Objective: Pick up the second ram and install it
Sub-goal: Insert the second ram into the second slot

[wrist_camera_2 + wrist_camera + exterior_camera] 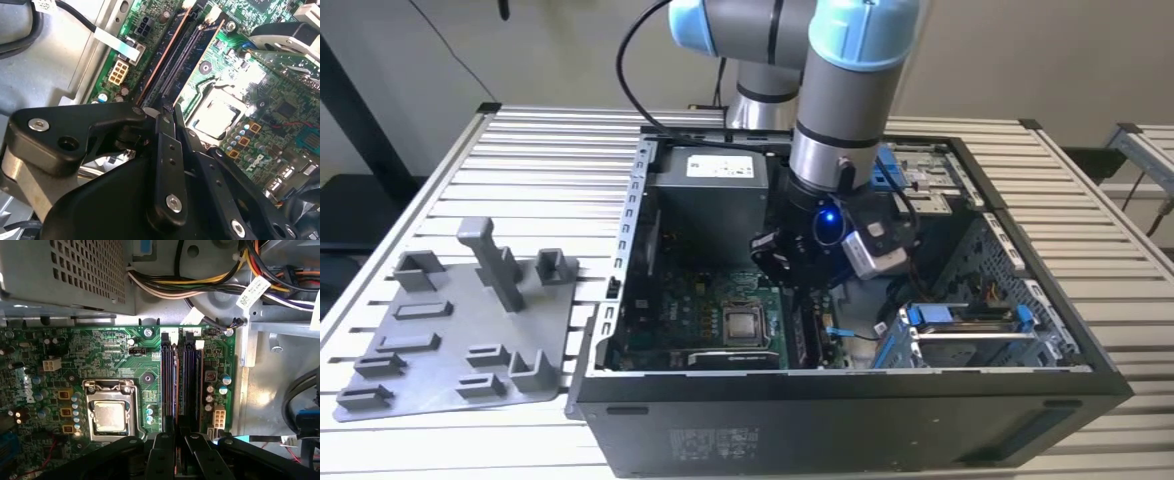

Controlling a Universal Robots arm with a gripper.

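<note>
Gripper (178, 450) fingers pinched on second ram (176, 385), seated upright in motherboard (115, 355) slot.

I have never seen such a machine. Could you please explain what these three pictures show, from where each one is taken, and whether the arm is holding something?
The grey and blue machine is a robot arm. It reaches down into an open computer case that lies on a slatted metal table. The exterior view is taken by a camera off the arm. Both wrist views come from cameras riding on the arm, looking down past its black gripper at the green motherboard. In the first wrist view you see the square processor and the long memory slots. The gripper is low over those slots, with a thin dark edge between its fingertips; whether that is the memory stick I cannot tell. On the exterior view's left, a grey holder plate lies on the table.
</note>
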